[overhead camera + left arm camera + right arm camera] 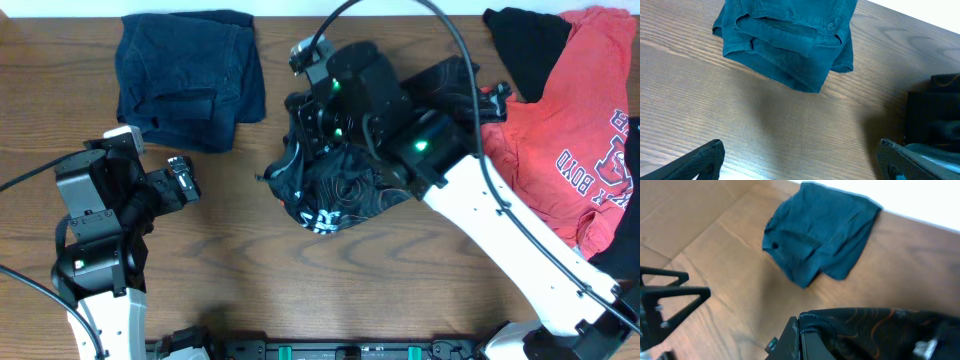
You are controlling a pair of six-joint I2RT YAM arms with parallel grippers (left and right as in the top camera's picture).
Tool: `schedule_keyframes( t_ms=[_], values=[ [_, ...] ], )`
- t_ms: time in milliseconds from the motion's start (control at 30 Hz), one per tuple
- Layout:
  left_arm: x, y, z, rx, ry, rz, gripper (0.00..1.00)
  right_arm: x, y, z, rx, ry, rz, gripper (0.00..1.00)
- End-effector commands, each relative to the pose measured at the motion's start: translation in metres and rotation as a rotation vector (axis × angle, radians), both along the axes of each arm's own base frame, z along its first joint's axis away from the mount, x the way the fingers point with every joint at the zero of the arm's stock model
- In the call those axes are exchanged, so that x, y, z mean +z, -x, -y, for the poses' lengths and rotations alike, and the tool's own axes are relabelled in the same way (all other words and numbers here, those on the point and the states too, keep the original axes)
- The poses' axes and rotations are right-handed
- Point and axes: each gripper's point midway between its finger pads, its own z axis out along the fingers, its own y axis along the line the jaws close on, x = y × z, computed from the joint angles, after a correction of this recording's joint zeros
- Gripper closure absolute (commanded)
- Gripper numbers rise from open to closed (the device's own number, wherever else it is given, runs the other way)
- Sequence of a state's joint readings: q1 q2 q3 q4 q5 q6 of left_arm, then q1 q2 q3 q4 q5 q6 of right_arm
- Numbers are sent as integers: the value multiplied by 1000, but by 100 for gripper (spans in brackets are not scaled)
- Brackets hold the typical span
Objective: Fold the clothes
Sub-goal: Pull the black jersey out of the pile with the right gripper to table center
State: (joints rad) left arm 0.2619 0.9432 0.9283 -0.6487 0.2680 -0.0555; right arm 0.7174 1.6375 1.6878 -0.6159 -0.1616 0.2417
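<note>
Four garments counted on the desk (pixel 260 290), two arms in view.

- 1x black sports shirt (pixel 335 195), with reddish contour lines and white logos. It sits crumpled at desk centre, not folded.
- 1x red T-shirt (pixel 560 150) with white lettering, spread loosely at the right side and just beside the black shirt.
- 1x blue garment (pixel 190 75), folded, at the back left and close to the black shirt.
- 1x black garment (pixel 525 45) in the back right corner, overlapping the top of the red tee.
- More dark cloth at the right edge; can't tell if it's a separate piece.

Left fingers (pixel 183 182): spread wide, holding nothing, over bare desk left of the shirt.
Right fingers (pixel 303 112): clenched on the black shirt's back edge, with fabric bunched at the tips in the wrist view.
</note>
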Motion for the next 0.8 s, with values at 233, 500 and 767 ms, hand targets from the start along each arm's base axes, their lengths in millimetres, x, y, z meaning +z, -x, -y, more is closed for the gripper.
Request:
schedule_keyframes(
  t_ms=[233, 500, 767],
  values=[
    [8, -3, 4, -16, 27, 21, 2, 156, -18, 35, -108, -9, 458, 99],
    [8, -3, 4, -17, 28, 21, 2, 223, -19, 59, -209, -21, 668, 99],
    [14, -4, 26, -137, 85, 52, 2, 220, -27, 87, -294, 60, 653, 99]
  ],
)
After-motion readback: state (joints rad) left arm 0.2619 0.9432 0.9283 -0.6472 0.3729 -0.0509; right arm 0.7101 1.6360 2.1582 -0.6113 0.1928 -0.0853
